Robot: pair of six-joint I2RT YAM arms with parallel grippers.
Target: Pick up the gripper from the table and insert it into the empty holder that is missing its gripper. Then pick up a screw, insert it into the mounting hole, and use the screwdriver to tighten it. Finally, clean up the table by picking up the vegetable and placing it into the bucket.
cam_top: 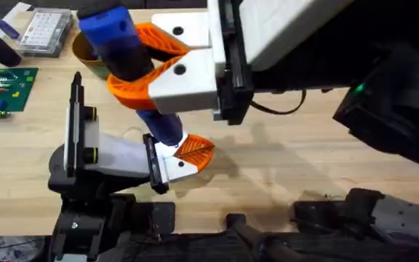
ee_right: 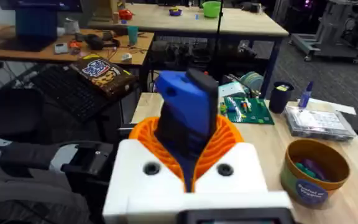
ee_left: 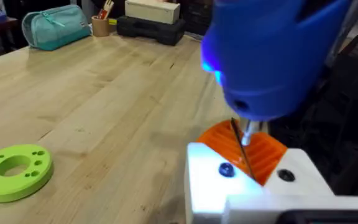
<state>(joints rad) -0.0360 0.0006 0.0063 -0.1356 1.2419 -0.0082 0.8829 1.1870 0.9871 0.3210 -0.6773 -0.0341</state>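
My right gripper (cam_top: 126, 58) hangs high over the table, shut on the blue screwdriver (cam_top: 111, 33), which stands nearly upright between the orange pads (ee_right: 229, 140). The screwdriver's thin bit (ee_left: 244, 138) points down at the white gripper piece with an orange ribbed pad (ee_left: 263, 152) at the end of my left arm. A dark screw (ee_left: 227, 169) sits in that white piece beside the bit. My left gripper (cam_top: 188, 154) is held above the middle of the table. The orange-tan bucket (ee_right: 312, 168) stands at the far left, partly behind the screwdriver. The vegetable is out of view.
A lime-green flat ring (ee_left: 14, 171) with holes lies on the wooden table (cam_top: 304, 153). A green circuit board (cam_top: 6, 87) and a clear parts box (cam_top: 46, 30) sit at the far left. A teal pouch (ee_left: 55, 25) lies at the table's edge.
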